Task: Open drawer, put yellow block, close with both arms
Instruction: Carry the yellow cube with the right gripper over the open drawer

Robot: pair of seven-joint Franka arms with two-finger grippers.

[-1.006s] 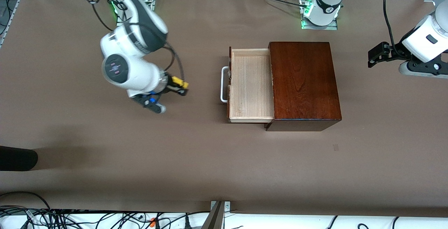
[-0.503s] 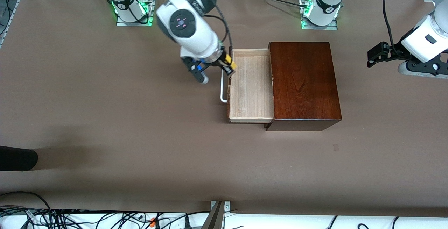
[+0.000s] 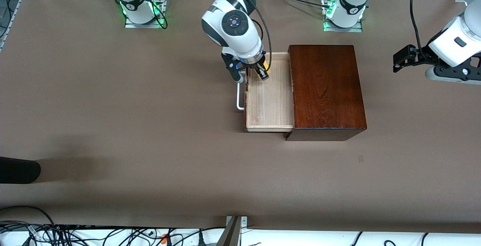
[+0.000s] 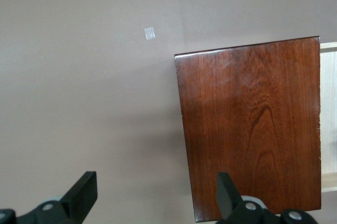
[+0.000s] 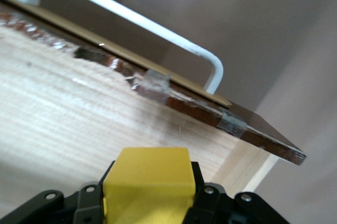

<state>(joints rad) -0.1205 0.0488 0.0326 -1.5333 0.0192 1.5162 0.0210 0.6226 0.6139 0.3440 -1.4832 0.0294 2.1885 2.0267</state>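
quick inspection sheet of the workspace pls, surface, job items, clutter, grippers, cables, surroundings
surface: brown table, small pale patch.
job's things: drawer pulled open, white handle; yellow block held over it.
clutter: nothing seen.
grippers: right gripper shut on the block; left gripper open, waiting off the wooden box at the left arm's end.
cables: bundles along table edges.
surroundings: metal framing.

White arms [image 3: 240, 32]; grey joints; black cables
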